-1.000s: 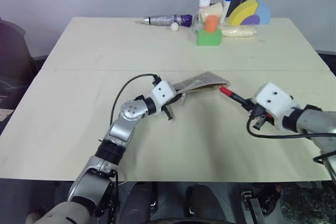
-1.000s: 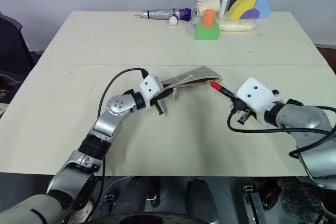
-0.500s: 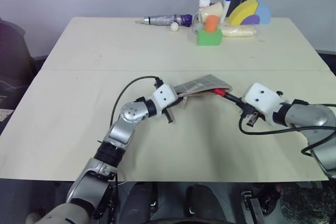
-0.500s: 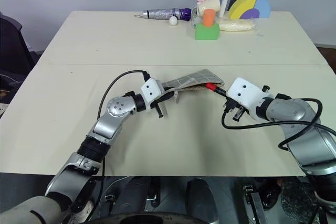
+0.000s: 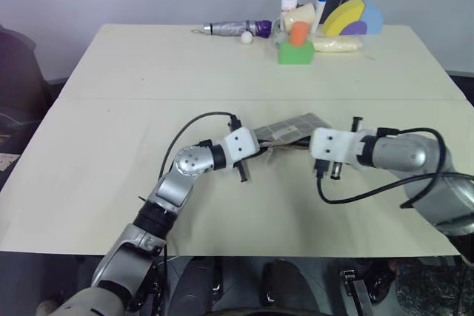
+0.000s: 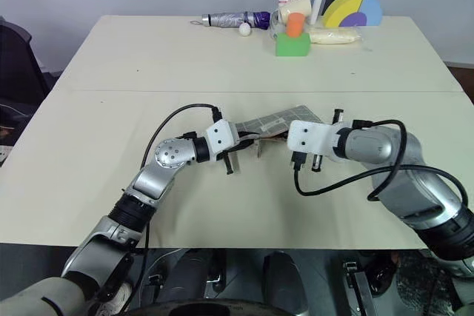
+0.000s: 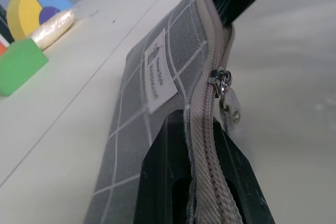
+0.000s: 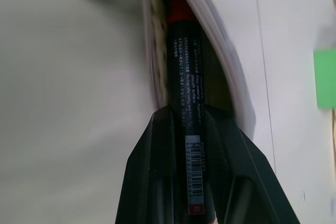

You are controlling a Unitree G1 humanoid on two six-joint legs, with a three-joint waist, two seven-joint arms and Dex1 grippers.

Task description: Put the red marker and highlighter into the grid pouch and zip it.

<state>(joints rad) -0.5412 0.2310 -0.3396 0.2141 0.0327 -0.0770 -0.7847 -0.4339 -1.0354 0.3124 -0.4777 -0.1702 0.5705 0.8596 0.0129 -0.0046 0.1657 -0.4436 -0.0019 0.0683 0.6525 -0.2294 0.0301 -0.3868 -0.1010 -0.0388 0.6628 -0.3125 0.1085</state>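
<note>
- Pinching the zipper edge of the grid pouch (image 7: 157, 108), the left gripper (image 7: 202, 182) has its fingers clamped shut on the fabric, holding it tilted off the table (image 5: 111, 183), nearer the front edge than the back.
- Right gripper (image 8: 191, 182) clasps the red marker (image 8: 185, 82), whose red end sits inside the pouch's open mouth.
- Toys and bottles crowd the back edge.

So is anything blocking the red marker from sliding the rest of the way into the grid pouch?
Nothing visible blocks it. The right gripper holds the red marker, whose red end is already in the grid pouch opening. The left gripper pinches the pouch at its zipper edge.
</note>
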